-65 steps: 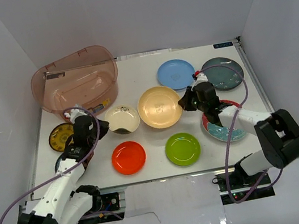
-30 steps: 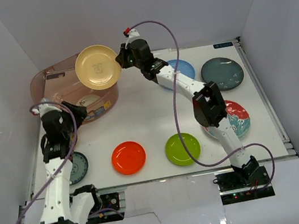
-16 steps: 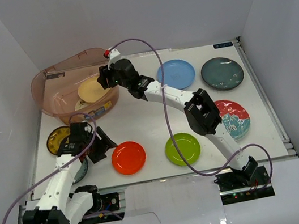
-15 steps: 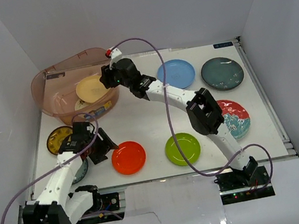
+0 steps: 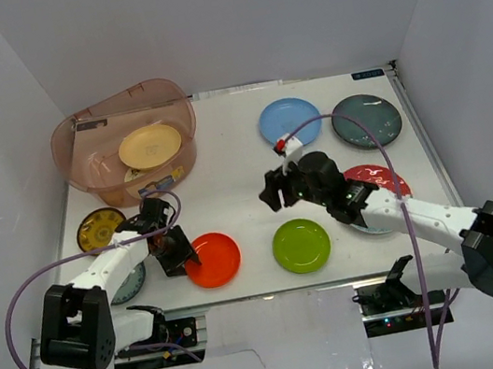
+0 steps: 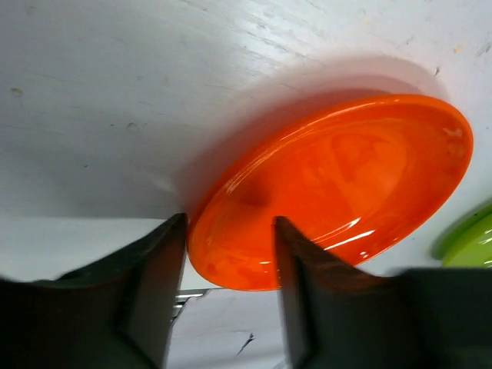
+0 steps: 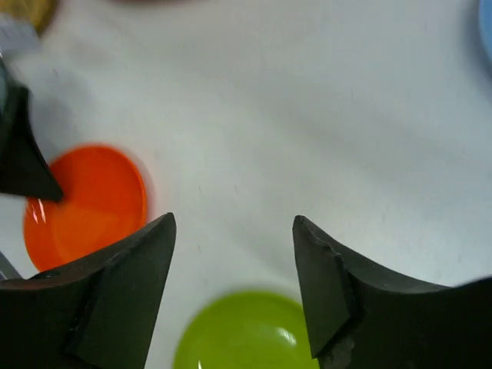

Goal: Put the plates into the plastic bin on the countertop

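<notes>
The plastic bin (image 5: pixel 88 140) stands at the far left with a tan-yellow plate (image 5: pixel 150 147) lying in it. On the countertop (image 5: pixel 226 174) lie an orange-red plate (image 5: pixel 217 260) (image 6: pixel 338 192), a green plate (image 5: pixel 301 244) (image 7: pixel 242 334), a blue plate (image 5: pixel 290 121) and a dark teal plate (image 5: pixel 366 120). My left gripper (image 5: pixel 180 250) (image 6: pixel 231 223) is open, with its jaws on either side of the orange plate's left rim. My right gripper (image 5: pixel 270 192) (image 7: pixel 232 221) hangs open and empty over bare tabletop above the green plate.
A yellow patterned plate (image 5: pixel 100 228) lies left of my left arm, which half hides a grey patterned plate (image 5: pixel 131 284). My right arm partly hides a red-and-teal floral plate (image 5: pixel 380 179). White walls enclose the table on three sides.
My right gripper let go of the tan-yellow plate in the bin, opened and drew back to the table's middle. My left gripper came down to the orange plate's rim and its jaws narrowed.
</notes>
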Robot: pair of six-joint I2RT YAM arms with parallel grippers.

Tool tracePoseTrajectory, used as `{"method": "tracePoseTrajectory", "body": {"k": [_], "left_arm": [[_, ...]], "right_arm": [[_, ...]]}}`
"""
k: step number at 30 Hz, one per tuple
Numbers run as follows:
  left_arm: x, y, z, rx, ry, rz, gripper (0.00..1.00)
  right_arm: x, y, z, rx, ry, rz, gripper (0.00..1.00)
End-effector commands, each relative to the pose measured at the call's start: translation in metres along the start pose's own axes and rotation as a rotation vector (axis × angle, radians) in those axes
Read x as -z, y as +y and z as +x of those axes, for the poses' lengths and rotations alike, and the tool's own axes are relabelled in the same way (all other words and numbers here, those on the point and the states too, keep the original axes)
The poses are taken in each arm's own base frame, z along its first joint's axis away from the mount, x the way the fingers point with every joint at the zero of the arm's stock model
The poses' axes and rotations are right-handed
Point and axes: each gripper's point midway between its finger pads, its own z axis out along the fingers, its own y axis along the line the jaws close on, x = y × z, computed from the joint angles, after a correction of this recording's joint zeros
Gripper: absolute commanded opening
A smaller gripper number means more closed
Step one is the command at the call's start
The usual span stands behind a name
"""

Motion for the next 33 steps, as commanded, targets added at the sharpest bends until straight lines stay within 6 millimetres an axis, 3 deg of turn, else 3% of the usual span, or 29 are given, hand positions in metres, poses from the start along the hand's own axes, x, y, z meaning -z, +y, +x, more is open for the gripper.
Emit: {"method": "tracePoseTrajectory", "body": {"k": [1, 4, 6, 7, 11, 13, 16, 19, 20, 24, 25, 26, 27, 30, 32, 33], "left_arm": [[-0.001, -0.014, 0.0, -0.026, 0.003, 0.052, 0.53], [-0.002, -0.015, -0.001, -0.026, -0.01, 0.051, 0.28], [0.0, -0.016, -0.004, -0.029, -0.029, 0.055, 0.07], [0.001, -0.016, -0.005, -0.028, -0.035, 0.056, 0.0], [0.007, -0.024, -0.012, -0.041, -0.079, 0.094, 0.0], [0.017, -0.034, -0.015, -0.063, -0.112, 0.15, 0.0], [0.046, -0.064, -0.022, -0.096, -0.149, 0.283, 0.0], [0.092, -0.102, -0.042, -0.136, -0.259, 0.431, 0.0], [0.118, -0.12, -0.057, -0.15, -0.339, 0.497, 0.0], [0.194, -0.161, -0.101, -0.139, -0.59, 0.636, 0.0], [0.205, -0.169, -0.107, -0.142, -0.61, 0.66, 0.0], [0.202, -0.177, -0.121, -0.132, -0.617, 0.643, 0.0], [0.219, -0.187, -0.134, -0.134, -0.664, 0.658, 0.0], [0.221, -0.183, -0.184, -0.069, -0.738, 0.62, 0.0], [0.235, -0.156, -0.231, 0.028, -0.817, 0.596, 0.0], [0.224, -0.143, -0.252, 0.076, -0.822, 0.549, 0.0]], "right_arm": [[0.037, -0.02, 0.078, -0.036, 0.185, 0.046, 0.7], [0.071, -0.032, 0.127, -0.111, 0.287, 0.097, 0.81], [0.086, -0.045, 0.135, -0.148, 0.267, 0.168, 0.82], [0.095, -0.052, 0.154, -0.198, 0.302, 0.214, 0.84], [0.115, -0.067, 0.174, -0.311, 0.304, 0.325, 0.85], [0.121, -0.073, 0.175, -0.343, 0.269, 0.364, 0.89], [0.125, -0.071, 0.192, -0.385, 0.3, 0.353, 0.88], [0.123, -0.067, 0.206, -0.409, 0.345, 0.34, 0.79], [0.123, -0.068, 0.21, -0.416, 0.355, 0.347, 0.73], [0.114, -0.068, 0.216, -0.438, 0.354, 0.334, 0.59], [0.112, -0.067, 0.217, -0.444, 0.356, 0.329, 0.56], [0.111, -0.066, 0.222, -0.452, 0.376, 0.323, 0.5], [0.111, -0.066, 0.225, -0.465, 0.376, 0.321, 0.46], [0.107, -0.065, 0.225, -0.489, 0.346, 0.308, 0.23], [0.103, -0.063, 0.214, -0.498, 0.292, 0.288, 0.08], [0.103, -0.063, 0.21, -0.499, 0.271, 0.281, 0.08]]}}
